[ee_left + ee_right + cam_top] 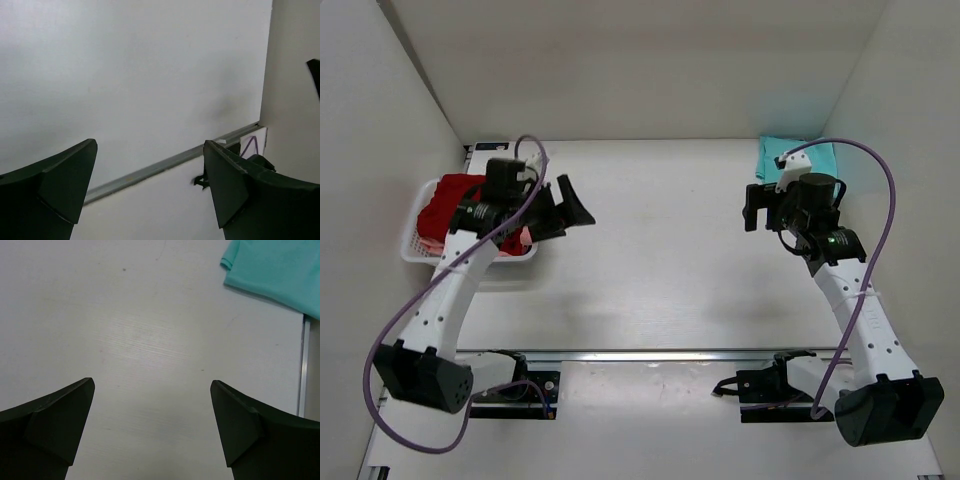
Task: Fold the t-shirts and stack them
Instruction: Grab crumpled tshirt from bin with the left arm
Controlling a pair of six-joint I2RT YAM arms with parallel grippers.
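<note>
A dark red t-shirt lies bunched in the white mesh basket at the left, and a bit of salmon pink cloth shows at the basket's right end. A teal t-shirt lies flat at the back right, its corner also visible in the right wrist view. My left gripper hangs open just right of the basket, holding nothing. My right gripper is open over bare table, in front of the teal t-shirt and apart from it.
White walls close in the table on the left, back and right. A metal rail crosses the table near the arm bases. Purple cables loop off both arms.
</note>
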